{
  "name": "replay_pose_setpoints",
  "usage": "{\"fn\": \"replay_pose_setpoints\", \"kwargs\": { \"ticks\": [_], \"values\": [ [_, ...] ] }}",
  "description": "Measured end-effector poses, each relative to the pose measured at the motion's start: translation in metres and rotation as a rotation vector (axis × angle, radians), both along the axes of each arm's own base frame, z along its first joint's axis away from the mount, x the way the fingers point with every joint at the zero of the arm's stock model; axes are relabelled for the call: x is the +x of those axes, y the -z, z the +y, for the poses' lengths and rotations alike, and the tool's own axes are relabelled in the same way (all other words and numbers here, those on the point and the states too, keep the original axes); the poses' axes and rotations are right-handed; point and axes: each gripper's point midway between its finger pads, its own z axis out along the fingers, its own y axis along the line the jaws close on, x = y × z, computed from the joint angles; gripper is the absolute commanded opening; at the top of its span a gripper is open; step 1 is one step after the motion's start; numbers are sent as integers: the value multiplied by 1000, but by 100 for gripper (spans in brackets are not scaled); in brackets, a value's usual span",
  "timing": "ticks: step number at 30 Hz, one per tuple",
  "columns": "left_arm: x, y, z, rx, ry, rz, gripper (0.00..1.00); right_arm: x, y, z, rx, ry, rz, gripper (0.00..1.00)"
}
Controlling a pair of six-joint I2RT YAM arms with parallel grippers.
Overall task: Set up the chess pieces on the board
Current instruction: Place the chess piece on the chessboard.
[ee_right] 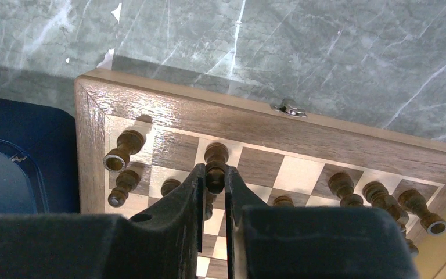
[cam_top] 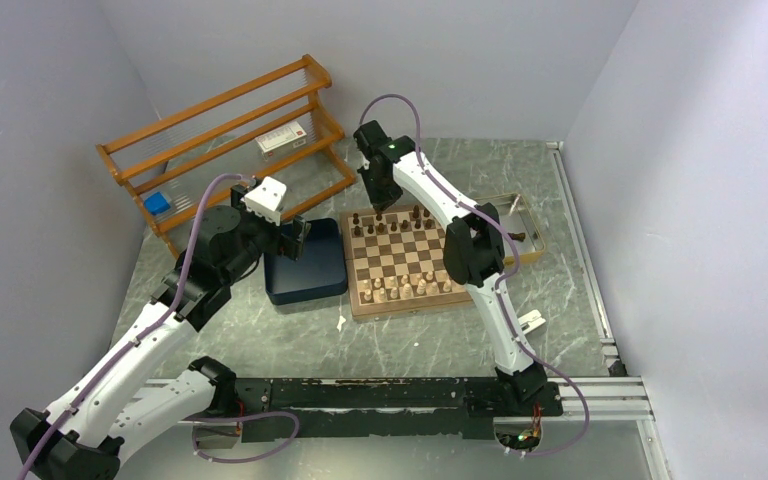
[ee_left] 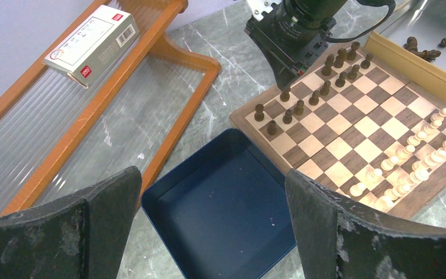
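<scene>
Right wrist view: the right fingers [ee_right: 186, 200] are pinched on one dark piece [ee_right: 216, 157]. It is held upright, its long axis vertical and running straight down between them. The piece is over the far row of the board [ee_right: 255, 125], about the third square from the corner next to the blue tray [ee_right: 11, 174]. Its base shows beyond the fingertips, but contact with the square cannot be confirmed. Another dark piece, the corner piece [ee_right: 125, 152], stands near it, and more stand just beside the fingers in the next row.

Judgement: the coming move depends on a straight vertical release. Any sideways drift would risk knocking these neighbours.

Left wrist view: the left fingers [ee_left: 99, 215] are spread wide and hold nothing. They hang above the blue tray, well apart from the far row, so the right arm is the nearer one.

Containers:
- The blue tray shows nothing inside.
- The tan tray [ee_left: 424, 70], on the right of the board, holds a few loose pieces [ee_left: 418, 46] lying on their sides. The right arm is nearer to them.

On the board, the dark pieces [ee_left: 319, 87] occupy the two far rows with gaps, and the pale pieces [ee_left: 406, 168] fill the near rows.
</scene>
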Motion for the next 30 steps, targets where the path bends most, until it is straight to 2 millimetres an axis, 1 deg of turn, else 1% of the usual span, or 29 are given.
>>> {"fn": "replay_pose_setpoints", "kwargs": {
  "ticks": [8,10,12,30],
  "values": [
    [0,0,0,0,0,-1,98,3,-1,5,24,-6,-9,18],
    [0,-1,0,-1,0,-3,98,3,-1,6,26,-6,-9,14],
    [-1,-1,1,-1,0,-4,98,3,-1,6,27,-6,-9,13],
    [0,-1,1,5,1,-7,98,-2,-1,-1,-8,4,4,11]
  ]
}}
